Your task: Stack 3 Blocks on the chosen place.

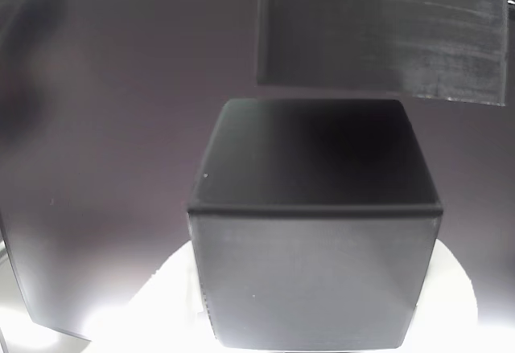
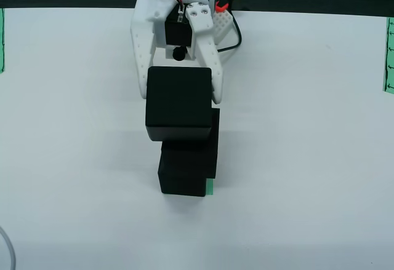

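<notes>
In the view from above, the green-striped patch point(image 2: 211, 187) peeks out beneath the lower stack point(image 2: 183, 171). My gripper point(image 2: 180, 95) clamps the top block point(image 2: 180, 98) between both fingers — it overhangs the stack, shifted left and farther back — so I judge it needs nudging right and nearer

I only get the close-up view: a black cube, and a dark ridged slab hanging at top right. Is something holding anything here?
Observer: Yes. From above, a white gripper clasps the held block, one finger on each side.
Operator: Is anything under it?
Observer: A stack of black blocks on the white table. The held block sits off-centre over it, shifted toward the arm. I cannot count the layers.
Operator: Any colour at all?
Observer: A green sliver peeks out at the stack's foot.
</notes>
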You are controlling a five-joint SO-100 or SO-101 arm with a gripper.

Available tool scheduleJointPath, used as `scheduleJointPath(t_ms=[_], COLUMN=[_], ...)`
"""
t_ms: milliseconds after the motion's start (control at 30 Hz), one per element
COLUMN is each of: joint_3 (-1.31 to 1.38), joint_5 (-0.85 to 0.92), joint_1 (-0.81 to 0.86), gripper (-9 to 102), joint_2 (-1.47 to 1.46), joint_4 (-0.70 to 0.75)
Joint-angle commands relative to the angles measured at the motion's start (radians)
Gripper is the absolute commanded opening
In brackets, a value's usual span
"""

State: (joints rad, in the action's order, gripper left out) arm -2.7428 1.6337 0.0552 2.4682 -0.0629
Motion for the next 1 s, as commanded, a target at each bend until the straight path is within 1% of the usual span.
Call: scheduleJointPath(t_ms=[0,233,533,667,967], joint_3=[0.003,-0.032,-0.063,-0.083,-0.11], joint_5=[0.008,0.008,0.008,0.008,0.008], joint_1=[0.0,-0.008,-0.009,-0.014,-0.04], gripper=[17,17,17,17,17], joint_2=[0.011,0.005,-0.037,-0.067,-0.109], joint_4=[-0.029,-0.081,-0.19,-0.262,-0.359])
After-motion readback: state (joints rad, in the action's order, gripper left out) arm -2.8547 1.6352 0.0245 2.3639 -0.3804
